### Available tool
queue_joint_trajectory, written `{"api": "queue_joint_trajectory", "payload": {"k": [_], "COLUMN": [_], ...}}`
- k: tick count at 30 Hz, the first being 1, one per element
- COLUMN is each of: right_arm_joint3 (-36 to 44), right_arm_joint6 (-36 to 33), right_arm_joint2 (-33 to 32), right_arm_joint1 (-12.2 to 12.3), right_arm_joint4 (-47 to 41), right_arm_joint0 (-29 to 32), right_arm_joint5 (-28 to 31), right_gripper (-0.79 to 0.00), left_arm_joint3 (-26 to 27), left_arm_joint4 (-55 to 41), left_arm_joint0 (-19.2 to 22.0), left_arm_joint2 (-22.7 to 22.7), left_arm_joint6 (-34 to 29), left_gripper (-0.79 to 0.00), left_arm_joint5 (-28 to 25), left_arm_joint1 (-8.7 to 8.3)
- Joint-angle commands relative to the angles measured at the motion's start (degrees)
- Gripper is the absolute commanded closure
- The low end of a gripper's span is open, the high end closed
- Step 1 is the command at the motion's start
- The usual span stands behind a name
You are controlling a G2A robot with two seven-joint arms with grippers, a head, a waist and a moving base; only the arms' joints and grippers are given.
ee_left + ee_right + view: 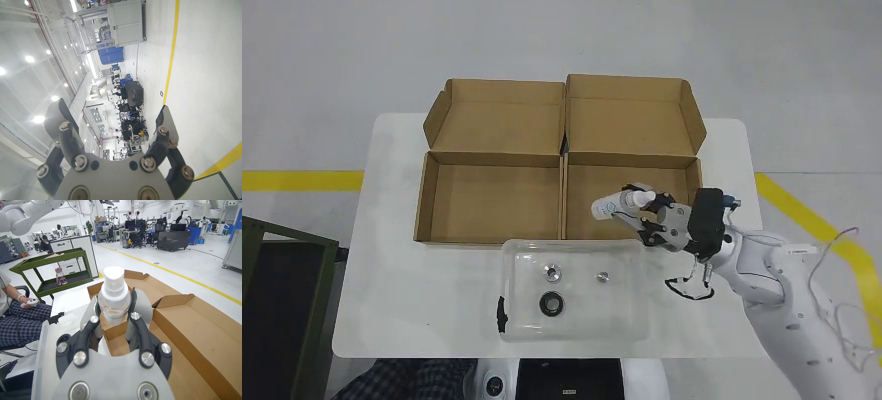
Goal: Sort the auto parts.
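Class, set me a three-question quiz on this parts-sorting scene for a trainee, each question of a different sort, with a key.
1. True or false: the right pincer grips a bottle.
2. The left pincer is: A. open and empty; B. shut on a ring; C. shut on a box flap.
3. Fill in: the black ring lies in the clear ___.

Key: 1 true. 2 A. 3 bin.

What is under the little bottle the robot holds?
The open right-hand cardboard box: bare brown floor shows around the spray bottle in the right gripper. The patch straight below them is covered.
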State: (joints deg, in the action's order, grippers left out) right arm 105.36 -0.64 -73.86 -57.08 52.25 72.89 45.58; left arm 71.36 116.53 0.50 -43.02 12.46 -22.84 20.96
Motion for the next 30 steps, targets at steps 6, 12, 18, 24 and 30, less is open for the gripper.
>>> {"api": "queue_joint_trajectory", "payload": {"k": [6,12,18,24,30], "right_arm_joint3": [-2.68,-6.2,-11.12,-15.54,-20.67], "right_arm_joint6": [-0.96,-2.13,-3.09,-4.24,-5.15], "right_arm_joint2": [4.31,8.57,12.43,15.35,18.26], "right_arm_joint1": [-0.95,-2.07,-3.37,-4.55,-5.83], "right_arm_joint4": [1.47,4.19,5.99,8.39,9.44], "right_arm_joint0": [-3.88,-7.86,-12.63,-16.51,-19.75], "right_arm_joint5": [-1.96,-5.42,-8.39,-11.36,-13.42], "right_gripper": [0.0,0.0,0.0,0.0,0.0], "left_arm_joint3": [0.0,0.0,0.0,0.0,0.0], "left_arm_joint4": [0.0,0.0,0.0,0.0,0.0], "left_arm_joint0": [0.0,0.0,0.0,0.0,0.0], "left_arm_joint2": [0.0,0.0,0.0,0.0,0.0], "left_arm_joint6": [0.0,0.0,0.0,0.0,0.0], "left_gripper": [-0.785,-0.785,-0.785,-0.785,-0.785], "left_arm_joint5": [0.0,0.0,0.0,0.0,0.0], "left_arm_joint1": [0.0,0.0,0.0,0.0,0.0]}}
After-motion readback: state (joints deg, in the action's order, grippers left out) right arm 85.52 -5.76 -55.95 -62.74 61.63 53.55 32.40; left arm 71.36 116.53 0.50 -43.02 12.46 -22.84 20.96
